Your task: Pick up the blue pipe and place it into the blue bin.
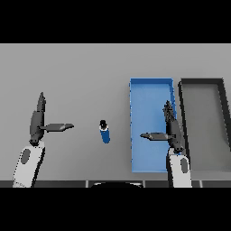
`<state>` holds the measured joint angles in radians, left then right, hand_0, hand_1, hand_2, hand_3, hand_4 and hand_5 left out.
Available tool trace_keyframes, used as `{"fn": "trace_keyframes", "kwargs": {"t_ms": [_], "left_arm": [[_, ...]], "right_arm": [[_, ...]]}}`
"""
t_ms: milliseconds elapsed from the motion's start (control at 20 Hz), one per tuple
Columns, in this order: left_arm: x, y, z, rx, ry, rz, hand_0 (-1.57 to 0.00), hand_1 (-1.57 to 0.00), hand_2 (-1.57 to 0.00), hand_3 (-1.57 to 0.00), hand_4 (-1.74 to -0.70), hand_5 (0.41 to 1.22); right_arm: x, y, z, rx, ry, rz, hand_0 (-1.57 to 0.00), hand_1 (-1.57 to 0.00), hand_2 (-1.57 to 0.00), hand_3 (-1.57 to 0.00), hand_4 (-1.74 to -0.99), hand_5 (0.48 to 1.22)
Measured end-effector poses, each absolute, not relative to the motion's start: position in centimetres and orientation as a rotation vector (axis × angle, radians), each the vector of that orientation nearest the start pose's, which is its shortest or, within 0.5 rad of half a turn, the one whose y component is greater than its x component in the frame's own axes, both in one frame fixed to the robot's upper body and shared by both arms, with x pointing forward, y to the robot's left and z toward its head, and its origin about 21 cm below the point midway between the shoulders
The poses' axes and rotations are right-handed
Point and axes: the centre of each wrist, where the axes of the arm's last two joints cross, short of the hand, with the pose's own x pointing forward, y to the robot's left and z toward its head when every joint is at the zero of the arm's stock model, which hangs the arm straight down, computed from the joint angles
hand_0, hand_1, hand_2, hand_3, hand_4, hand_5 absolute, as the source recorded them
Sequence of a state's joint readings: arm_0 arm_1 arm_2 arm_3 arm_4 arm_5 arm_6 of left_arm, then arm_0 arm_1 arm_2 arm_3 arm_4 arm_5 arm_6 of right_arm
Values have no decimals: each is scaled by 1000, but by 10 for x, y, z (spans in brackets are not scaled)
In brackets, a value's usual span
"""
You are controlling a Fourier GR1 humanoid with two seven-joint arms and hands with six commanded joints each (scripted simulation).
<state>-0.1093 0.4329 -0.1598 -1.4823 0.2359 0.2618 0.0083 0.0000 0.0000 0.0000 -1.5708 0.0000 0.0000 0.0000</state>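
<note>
Right hand (pixel 173 131): nearest of all, it comes in from the near edge on the right, fingers straight and pointing far, thumb stuck out to the left; it holds nothing and hovers over the right side of the blue bin.
Left hand (pixel 38 122): on the left, fingers straight, thumb spread out to the right toward the pipe; it holds nothing and touches nothing.
Blue pipe (pixel 104 132): one only, a short blue piece with a dark cap at its far end, lying on the desk between the two hands, outside the bin and just left of it.
Blue bin (pixel 149 81): one, a long open tray running near to far, right of centre.
Dark bin (pixel 200 81): one, the same shape, just beside the blue bin on its right, reaching almost to the right edge of the view.
Grey desk (pixel 76 72): bare surface all round the pipe and across the whole far left.
Count: two hands, two bins, one pipe.
</note>
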Motion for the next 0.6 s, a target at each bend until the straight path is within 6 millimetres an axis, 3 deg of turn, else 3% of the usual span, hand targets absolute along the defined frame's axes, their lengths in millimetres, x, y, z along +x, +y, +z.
{"fn": "trace_keyframes", "kwargs": {"t_ms": [300,400,600], "left_arm": [[270,287,28,251,-1567,-92,1,1,1,1,-1006,586],[252,303,22,176,-1580,-341,1,1,1,1,-1011,588],[248,309,24,130,-1563,-467,1,1,1,1,-1007,587]], "right_arm": [[246,-237,-2,-6,-1573,1,1,1,1,1,-1222,603],[231,-250,2,-54,-1654,194,1,1,1,1,-1230,601],[220,-252,9,-70,-1648,289,1,1,1,1,-1230,595]]}}
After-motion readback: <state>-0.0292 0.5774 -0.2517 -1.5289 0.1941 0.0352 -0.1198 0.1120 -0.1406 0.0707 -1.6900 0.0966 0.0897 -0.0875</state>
